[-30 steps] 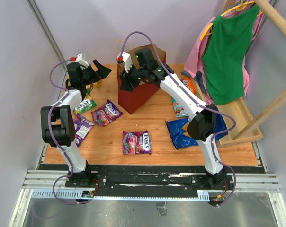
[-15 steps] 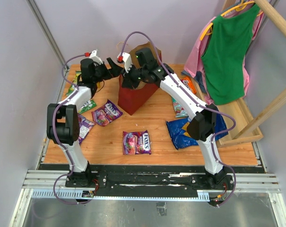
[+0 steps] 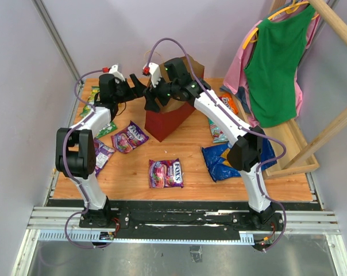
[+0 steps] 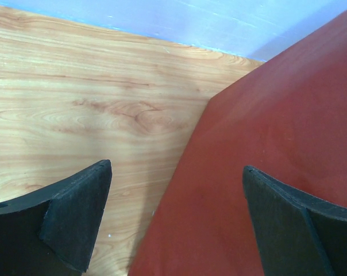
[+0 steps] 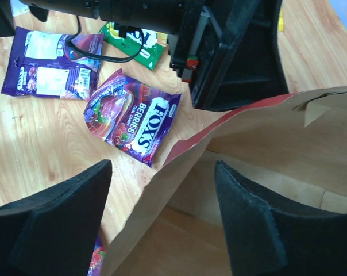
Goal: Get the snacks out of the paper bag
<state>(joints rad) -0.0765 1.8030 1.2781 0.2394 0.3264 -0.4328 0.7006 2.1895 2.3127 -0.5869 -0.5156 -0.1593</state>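
The red paper bag [image 3: 169, 119] stands at the back middle of the table, its brown inside [image 5: 265, 144] showing no packet where I can see. My right gripper [image 5: 162, 224] is open astride the bag's left rim, one finger outside and one inside. My left gripper [image 4: 176, 218] is open just left of the bag, with the bag's red side [image 4: 277, 115] between its fingers. Snacks lie on the table: purple packets [image 3: 129, 137] [image 3: 165, 172] [image 3: 100, 155], a green packet [image 3: 104, 127], a blue chip bag [image 3: 219, 162], a teal-white packet [image 3: 218, 133] and an orange-red one [image 3: 230, 103].
A wooden rack [image 3: 300, 144] with a green top [image 3: 277, 63] and pink garments stands at the right edge. The wall runs close behind the bag. The two grippers [image 3: 140, 89] [image 3: 156, 99] are close together at the bag's left corner.
My left gripper has moved a little right, to the bag's left corner. The right gripper stays at the bag's mouth, and the bag has shifted slightly.
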